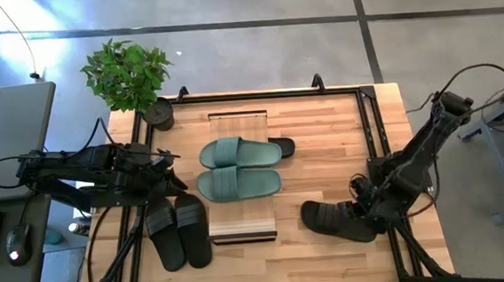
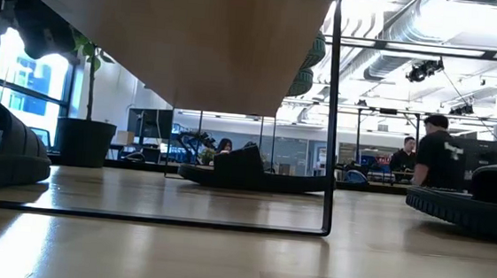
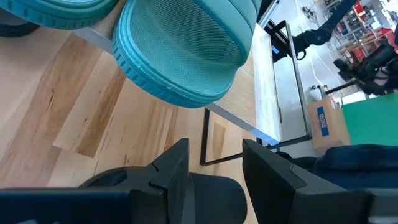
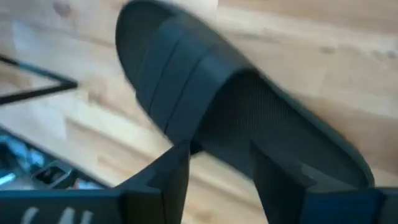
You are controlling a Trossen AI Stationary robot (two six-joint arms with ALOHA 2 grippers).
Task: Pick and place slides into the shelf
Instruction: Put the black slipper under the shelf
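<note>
Green pair (image 1: 239, 168) rests atop the shelf (image 1: 237, 120); my right gripper (image 1: 370, 211), fingers apart, over a black slide (image 1: 336, 220) at four o'clock.

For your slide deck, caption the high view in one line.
Green slides sit on the shelf; right gripper hovers open at a black slide.

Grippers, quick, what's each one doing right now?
Left gripper: open, holding nothing, near the green slides.
Right gripper: open over a black slide.
</note>
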